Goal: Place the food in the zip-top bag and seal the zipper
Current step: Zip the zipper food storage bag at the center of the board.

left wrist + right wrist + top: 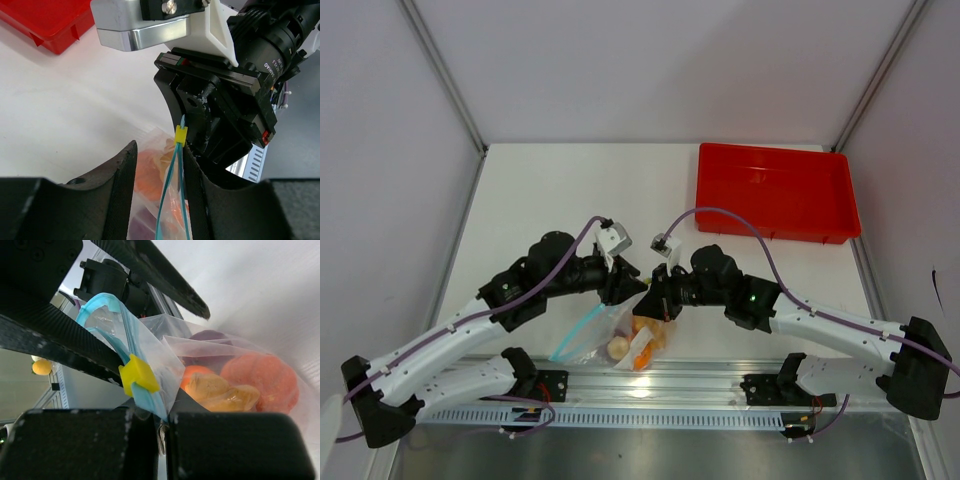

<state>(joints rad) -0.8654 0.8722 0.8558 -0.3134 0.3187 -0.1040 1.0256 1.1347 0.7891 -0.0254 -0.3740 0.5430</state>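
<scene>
The zip-top bag (603, 330) lies at the table's near edge with the food (642, 345) inside it. In the right wrist view an orange ball (262, 380), yellow chunks (220, 390) and a purple piece (207, 335) show through the plastic. My right gripper (655, 298) is shut on the bag's corner at the end of the blue zipper (127, 335), just past the yellow slider (137, 374). My left gripper (159, 155) is open. Its fingers (115, 185) straddle the bag's mouth, with the zipper strips (172, 190) and slider (180, 135) near its right finger.
A red tray (775, 190) stands at the back right of the white table and also shows in the left wrist view (50, 25). The metal rail (650, 385) with the arm bases runs along the near edge, right below the bag.
</scene>
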